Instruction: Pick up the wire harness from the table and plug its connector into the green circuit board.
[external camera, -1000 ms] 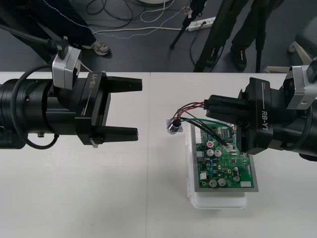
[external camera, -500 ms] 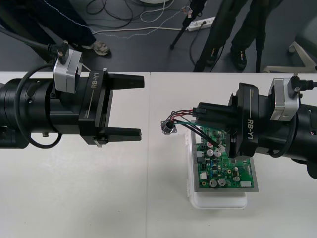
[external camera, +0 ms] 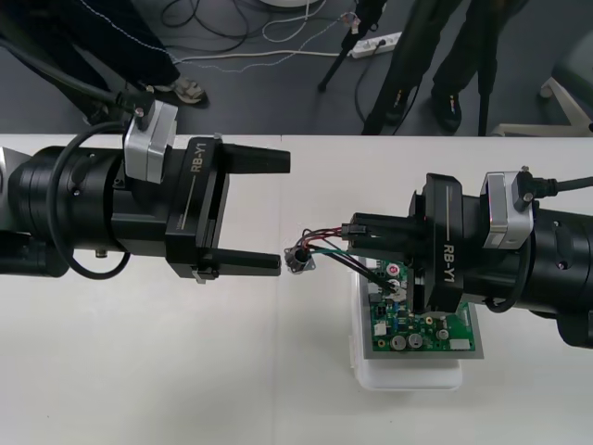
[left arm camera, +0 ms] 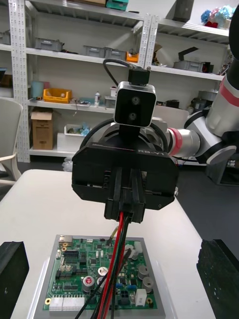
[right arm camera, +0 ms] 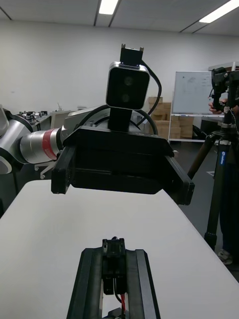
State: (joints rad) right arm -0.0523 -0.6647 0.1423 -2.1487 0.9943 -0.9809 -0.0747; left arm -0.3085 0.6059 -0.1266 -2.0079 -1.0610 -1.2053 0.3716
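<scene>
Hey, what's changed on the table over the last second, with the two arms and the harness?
The right end effector, shut on the wire harness, carried it toward the robot's left, bringing the socket close to the open left end effector, which advanced to meet it. The green circuit board and its white base stayed put.

Pale table [external camera: 139, 371], floor cables [external camera: 215, 20], power strip [external camera: 375, 43]

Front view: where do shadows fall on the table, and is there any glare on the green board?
Front view: the table is evenly lit, with no hard shadow under the open left gripper; the right gripper, holding the wire harness, overhangs the green board. Left wrist view: the board shows no glare.
</scene>
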